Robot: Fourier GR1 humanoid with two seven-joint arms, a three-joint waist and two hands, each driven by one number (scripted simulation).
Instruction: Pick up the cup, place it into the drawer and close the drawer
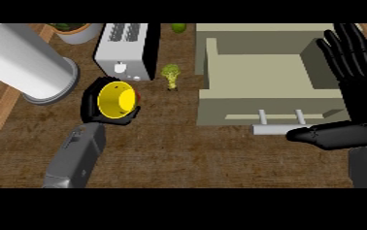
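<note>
Yellow and round-mouthed, the cup [117, 99] lies tilted on the brown wood-grain counter [186, 151], its opening facing up toward the view, with the black fingers of the left hand [100, 108] curled round its rim on the left and lower sides. Grey forearm leads down from that hand to the lower edge. Well to the right, the beige box-shaped drawer [215, 103] stands open, a pale cylindrical handle [276, 128] across its front. The right hand [344, 59] shows at the right edge, fingers straight and spread, thumb beside the handle's end. A white toaster [125, 49], a small green broccoli [171, 73] and a smooth grey cylinder [36, 66] stand behind the cup.
</note>
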